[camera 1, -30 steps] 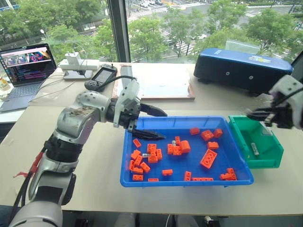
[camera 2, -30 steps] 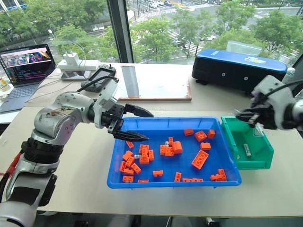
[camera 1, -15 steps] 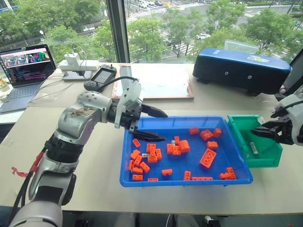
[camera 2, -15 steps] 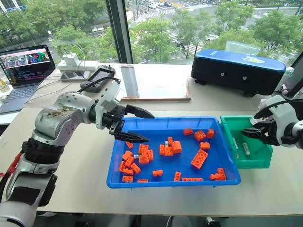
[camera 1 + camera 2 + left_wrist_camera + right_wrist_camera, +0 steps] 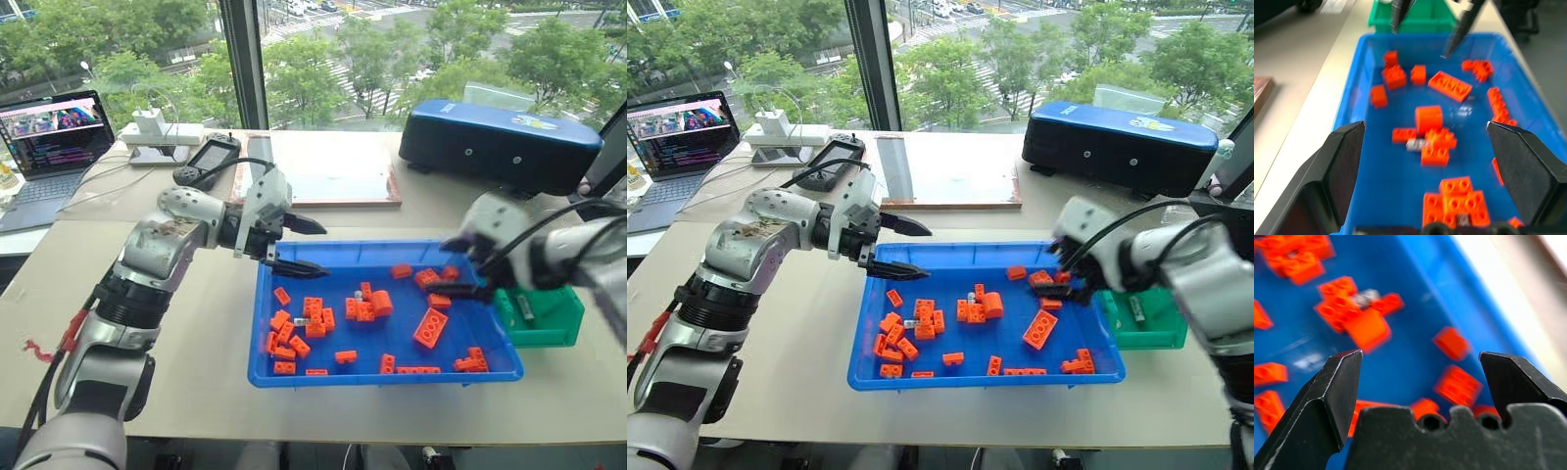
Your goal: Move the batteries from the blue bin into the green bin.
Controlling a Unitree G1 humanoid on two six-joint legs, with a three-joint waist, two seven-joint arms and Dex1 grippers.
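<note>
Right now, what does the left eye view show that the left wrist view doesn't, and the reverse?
Left eye view, not wrist: the laptop, the case, and the battery lying inside the green bin.
Left wrist view, not eye: nothing new, just a nearer look at another battery lodged among bricks.
Both: the blue bin, bricks, green bin, and the open left hand and right hand.

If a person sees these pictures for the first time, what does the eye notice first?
The bright blue bin in the middle of the table, strewn with orange bricks, stands out first. Two open end effectors hang over it: the left end effector at its far left corner, the right end effector near its right side, beside the green bin.
</note>
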